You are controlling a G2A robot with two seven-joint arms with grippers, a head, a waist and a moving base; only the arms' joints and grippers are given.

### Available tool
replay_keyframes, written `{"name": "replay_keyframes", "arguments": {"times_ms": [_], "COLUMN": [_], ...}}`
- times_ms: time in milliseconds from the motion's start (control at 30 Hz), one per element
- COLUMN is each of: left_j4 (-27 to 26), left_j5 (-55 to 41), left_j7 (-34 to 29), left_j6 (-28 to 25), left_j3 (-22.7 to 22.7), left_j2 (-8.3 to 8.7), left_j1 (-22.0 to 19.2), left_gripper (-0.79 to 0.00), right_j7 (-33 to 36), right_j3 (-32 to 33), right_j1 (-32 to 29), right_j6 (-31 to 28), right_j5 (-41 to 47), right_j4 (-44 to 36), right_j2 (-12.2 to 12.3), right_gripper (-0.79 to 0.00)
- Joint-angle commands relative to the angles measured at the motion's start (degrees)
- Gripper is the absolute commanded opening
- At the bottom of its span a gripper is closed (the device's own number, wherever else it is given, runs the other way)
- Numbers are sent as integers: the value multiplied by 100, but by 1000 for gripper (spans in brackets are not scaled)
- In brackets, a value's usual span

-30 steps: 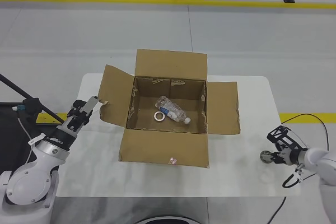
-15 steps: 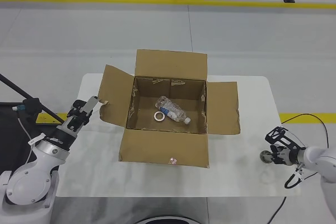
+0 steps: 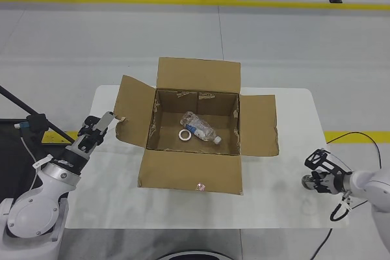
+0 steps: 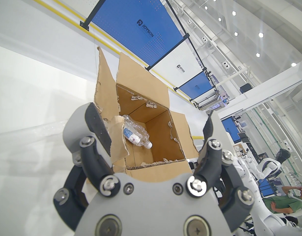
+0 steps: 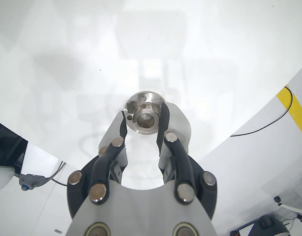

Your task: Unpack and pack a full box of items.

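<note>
closing right gripper (image 5: 143,114) fingers (image 5: 162,124) around metal flange, on table (image 5: 67,37)

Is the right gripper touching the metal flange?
Not yet touching. The right wrist view shows the right gripper with both pads on either side of the metal flange's hub, with a gap visible at the left pad.

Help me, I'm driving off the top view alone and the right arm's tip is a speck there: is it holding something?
Observer: Not yet. The right gripper has its jaws part open around a small round metal part with a flange and a central bore.
Operator: And the left one, open or shut?
Observer: The left gripper has its jaws wide open with nothing held, facing the open box.
</note>
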Motion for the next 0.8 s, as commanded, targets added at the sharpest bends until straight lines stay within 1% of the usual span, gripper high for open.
{"name": "replay_keyframes", "arguments": {"times_ms": [0, 133, 300, 367, 400, 433, 500, 533, 767], "left_j4": [0, 0, 0, 0, 0, 0, 0, 0, 0], "left_j5": [0, 0, 0, 0, 0, 0, 0, 0, 0], "left_j7": [0, 0, 0, 0, 0, 0, 0, 0, 0], "left_j6": [0, 0, 0, 0, 0, 0, 0, 0, 0], "left_j3": [0, 0, 0, 0, 0, 0, 0, 0, 0], "left_j2": [0, 0, 0, 0, 0, 0, 0, 0, 0], "left_j1": [0, 0, 0, 0, 0, 0, 0, 0, 0], "left_gripper": [0, 0, 0, 0, 0, 0, 0, 0, 0], "right_j7": [29, 102, 179, 191, 199, 204, 231, 244, 122], "right_j3": [-69, -206, -351, -402, -427, -456, -500, -518, -456], "right_j1": [41, 130, 228, 287, 314, 337, 386, 416, 563], "right_j6": [30, 102, 179, 192, 199, 205, 231, 244, 295], "right_j5": [11, 23, -17, -8, -8, -7, 3, -4, 20], "right_j4": [8, 29, 91, 134, 146, 142, 140, 131, -60], "right_j2": [11, 31, 59, 66, 69, 71, 74, 77, 107], "right_gripper": [-483, -489, -520, -582, -634, -668, -773, -785, -785]}}
